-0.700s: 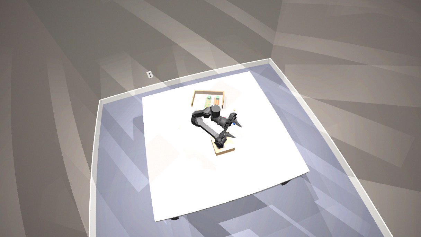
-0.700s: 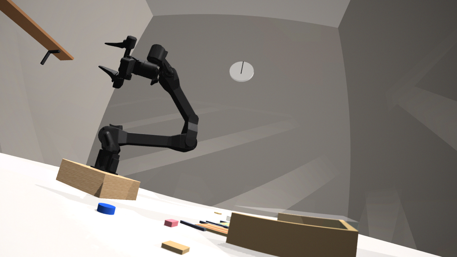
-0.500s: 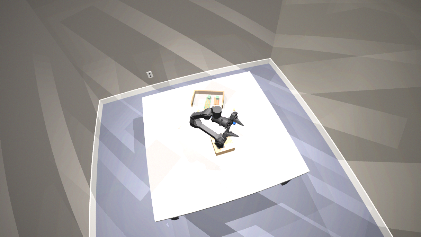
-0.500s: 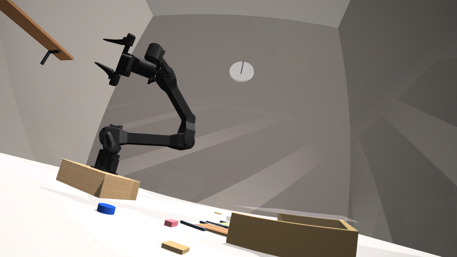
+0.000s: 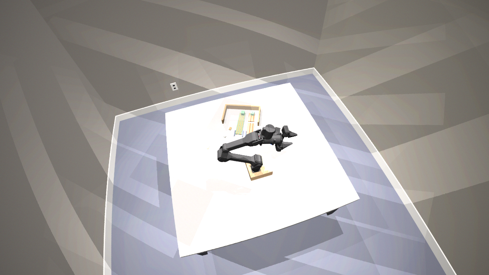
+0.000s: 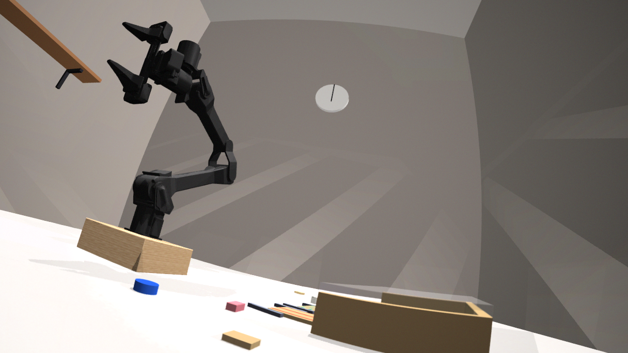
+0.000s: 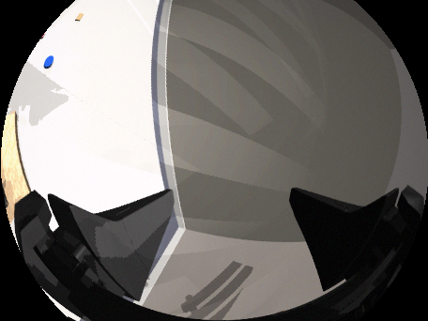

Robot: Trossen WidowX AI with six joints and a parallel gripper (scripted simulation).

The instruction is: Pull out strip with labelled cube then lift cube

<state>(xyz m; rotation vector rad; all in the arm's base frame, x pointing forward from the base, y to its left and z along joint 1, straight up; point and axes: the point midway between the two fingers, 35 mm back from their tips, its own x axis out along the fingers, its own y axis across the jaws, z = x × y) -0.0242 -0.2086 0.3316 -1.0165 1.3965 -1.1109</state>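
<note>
Top view: the fingers (image 5: 288,136) stand released and empty, pointing toward 3 o'clock, while the two strips (image 5: 246,122) lie at about 9 to 10 o'clock from them, long axes running 12 to 6 into the wooden tray (image 5: 223,114) on the counter (image 5: 307,177); two small green cubes (image 5: 246,112) sit at the far ends, their labels too small to read, and which strip is whole cannot be told. Exterior view: the fingers hang high above the counter, well apart from the strip ends at 5 o'clock; the tray wall hides the cubes. Wrist view: the counter edge, a blue disc (image 7: 49,62) at 10 o'clock and both fingertips show; strips and cubes are out of frame
</note>
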